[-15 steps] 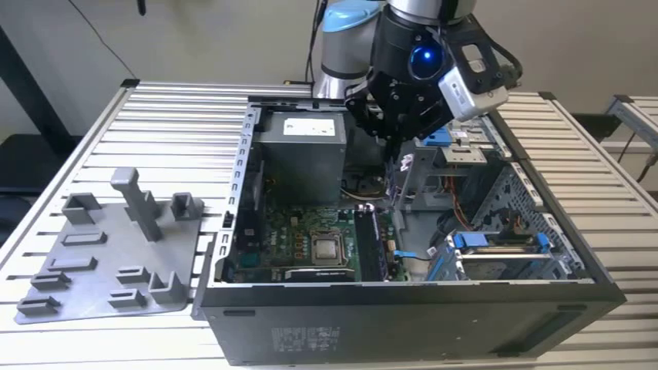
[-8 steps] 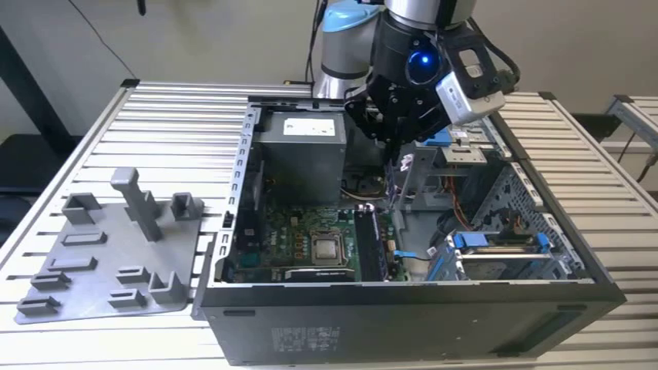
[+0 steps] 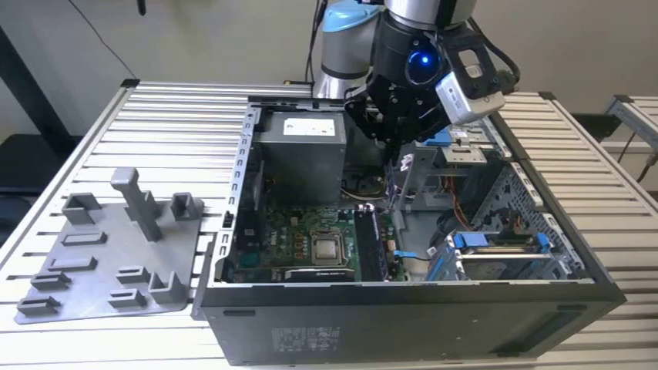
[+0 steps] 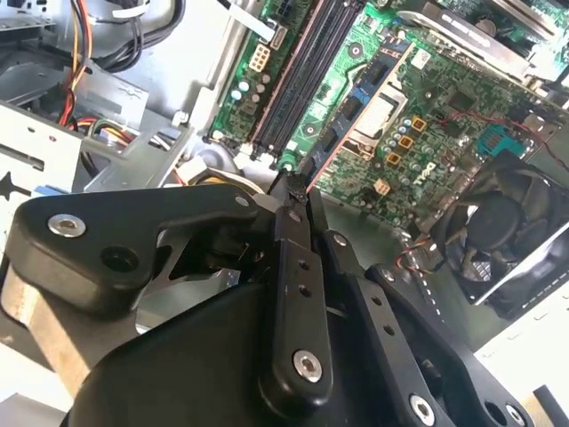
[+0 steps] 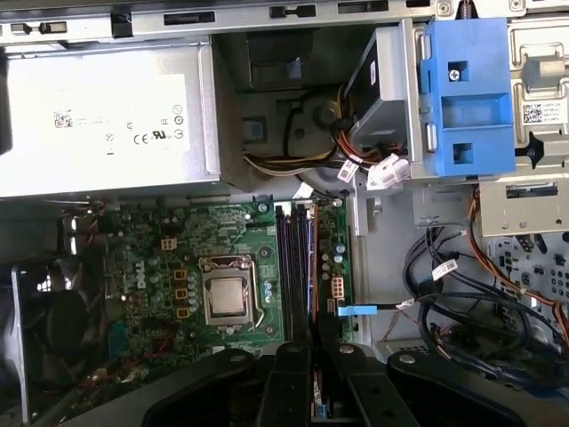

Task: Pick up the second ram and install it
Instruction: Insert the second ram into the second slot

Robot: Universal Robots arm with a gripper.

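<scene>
My gripper (image 3: 394, 139) hangs over the open computer case (image 3: 411, 301), above the back part of the green board (image 3: 298, 243). Its fingers are shut on the second ram (image 4: 300, 173), a thin dark strip seen edge-on that sticks out past the fingertips (image 4: 286, 209). In the exterior view the ram (image 3: 394, 173) hangs down as a narrow vertical strip, clear of the board. The long black ram slots (image 5: 293, 267) lie straight below the gripper (image 5: 317, 369), beside the processor socket (image 5: 229, 298). In the second wrist view the slots (image 4: 302, 80) run away from the gripper (image 4: 298, 191).
A grey power supply (image 5: 107, 116) fills the case's back corner. A blue drive bracket (image 5: 467, 98) and loose cables (image 5: 444, 285) sit beside the slots. A black fan (image 4: 507, 231) stands at the board's far side. A grey fixture plate (image 3: 113, 254) lies outside the case.
</scene>
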